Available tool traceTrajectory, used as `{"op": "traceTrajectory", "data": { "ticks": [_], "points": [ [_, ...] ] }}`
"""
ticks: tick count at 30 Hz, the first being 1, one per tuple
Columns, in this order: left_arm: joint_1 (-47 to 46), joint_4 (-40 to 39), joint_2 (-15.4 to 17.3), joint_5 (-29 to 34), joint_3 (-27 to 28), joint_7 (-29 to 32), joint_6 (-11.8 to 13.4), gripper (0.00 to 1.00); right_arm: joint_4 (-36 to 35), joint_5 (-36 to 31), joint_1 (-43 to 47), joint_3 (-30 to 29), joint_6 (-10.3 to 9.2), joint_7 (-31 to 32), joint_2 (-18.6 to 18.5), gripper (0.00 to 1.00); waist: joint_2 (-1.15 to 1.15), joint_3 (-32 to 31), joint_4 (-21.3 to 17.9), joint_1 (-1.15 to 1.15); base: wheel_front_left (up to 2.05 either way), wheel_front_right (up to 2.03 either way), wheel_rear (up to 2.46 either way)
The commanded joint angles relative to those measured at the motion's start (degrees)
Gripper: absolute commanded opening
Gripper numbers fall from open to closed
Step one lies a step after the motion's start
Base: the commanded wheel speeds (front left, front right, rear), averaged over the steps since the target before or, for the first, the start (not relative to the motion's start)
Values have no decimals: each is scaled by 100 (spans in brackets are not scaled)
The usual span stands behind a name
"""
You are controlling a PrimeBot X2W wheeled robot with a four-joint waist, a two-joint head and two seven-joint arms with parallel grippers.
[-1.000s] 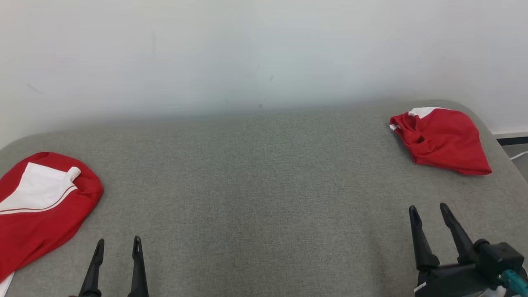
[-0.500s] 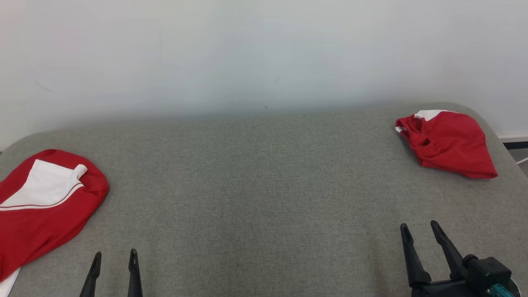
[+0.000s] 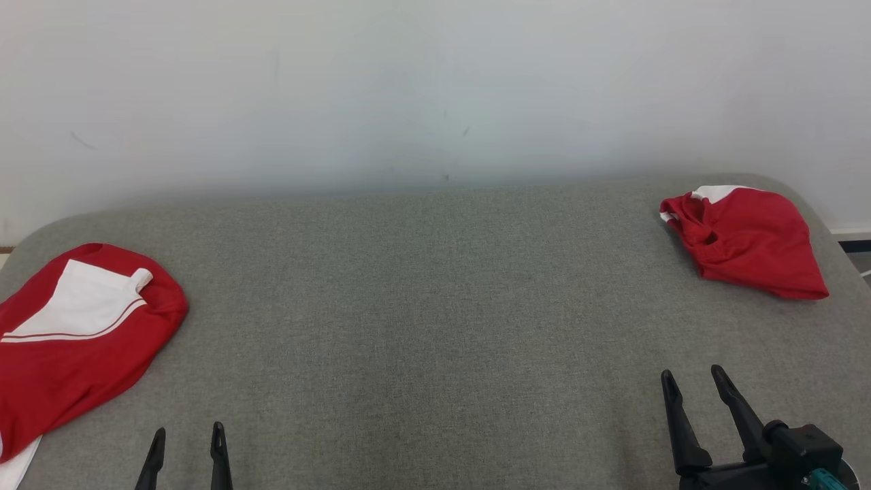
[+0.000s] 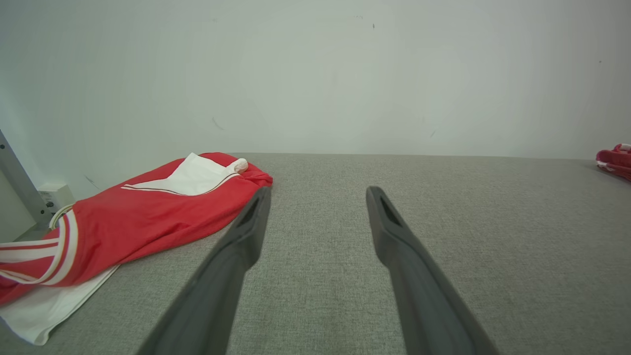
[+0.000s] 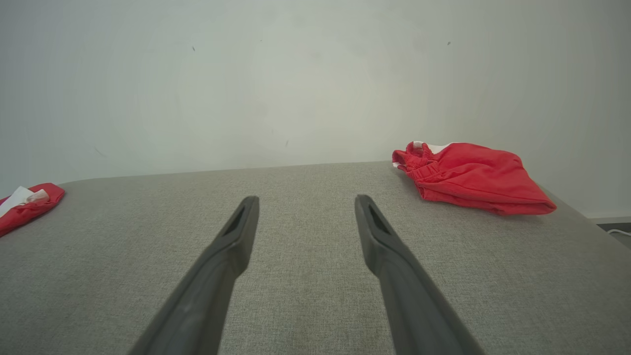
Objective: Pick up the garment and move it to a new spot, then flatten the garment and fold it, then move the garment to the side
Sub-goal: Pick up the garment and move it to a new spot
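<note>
**Both grippers spread and empty at the near edge, two red garments at opposite ends of the bench**

Down at the near edge, the left gripper pokes up over the grey fabric-topped bench, fingers apart, nothing between them. Over at the near right, same story: the right gripper has its two dark fingers spread wide, bare grey cloth showing in the gap. Neither touches any clothing.

Moving out along the left edge, here is the red-and-white garment, lying flat on the bench, well clear of the left gripper. A white panel with a thin red stripe sits on its upper side, and a white layer peeks out underneath at its near end. Its left part runs past the side of the head view.

The middle of the bench is plain grey fabric.

Away in the far right corner sits the red garment, bunched into a loose heap, a gathered waistband facing the centre and a sliver of white at its far side. It lies well apart from the right gripper.

Behind everything, a pale wall with a few small dark marks.
</note>
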Motion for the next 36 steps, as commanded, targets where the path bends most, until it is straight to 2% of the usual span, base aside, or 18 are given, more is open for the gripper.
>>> {"op": "traceTrajectory", "data": {
  "ticks": [1,10,17,24,36],
  "points": [
    [79,-25,19,-45,11,-22,12,100,5,-18,-11,14,-4,-1,-24,100,0,-2,1,0,0,0,0],
    [-7,58,37,-89,14,-22,-26,100,-2,-26,-24,22,-4,7,-21,100,0,-36,46,0,0,0,0],
    [-124,115,127,-86,51,-22,-82,100,-3,58,63,25,-4,9,-49,100,0,-77,256,0,0,0,0],
    [-225,50,217,-46,68,-18,-48,100,40,98,131,34,-4,22,0,100,0,-128,647,0,0,0,0],
    [-221,27,335,-89,101,143,10,100,146,154,95,21,-4,11,78,100,0,-159,1556,0,0,0,0]
  ]
}}
